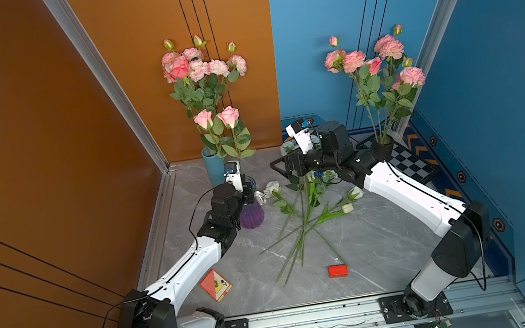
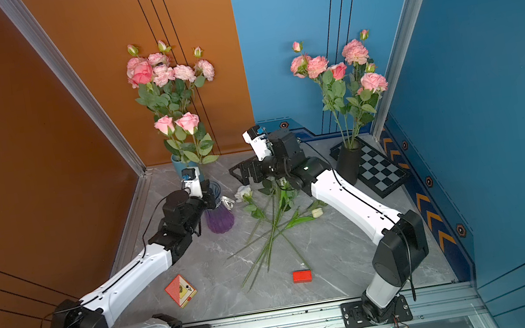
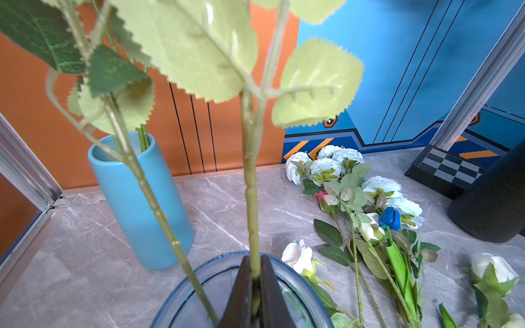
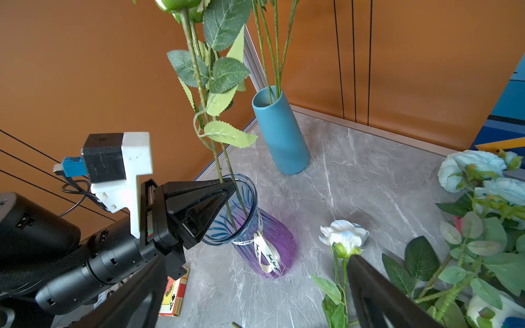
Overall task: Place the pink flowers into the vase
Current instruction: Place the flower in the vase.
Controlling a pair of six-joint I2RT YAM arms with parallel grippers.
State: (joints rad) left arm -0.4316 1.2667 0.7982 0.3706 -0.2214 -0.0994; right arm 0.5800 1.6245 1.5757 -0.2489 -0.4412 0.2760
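Grey marbled surface [image 1: 373,254], orange and blue walls behind.

Item: pink flowers [image 1: 217,117], two rose heads on long green stems, centre-left in both top views. Their stems run down into the purple glass vase [image 4: 264,244].

Left claw [image 3: 254,295]: you have it pinched on one stem just above the vase rim.

Right claw [image 4: 250,298]: spread wide, holding nothing, over the loose white and blue flowers [image 1: 304,215].

Other pink bunches: blue vase [image 1: 214,168], black vase [image 1: 382,148].

Handling, as judged: light, top-heavy, stems stiff but springy, leaves snag. Grip the bare lower stem, never the heads.
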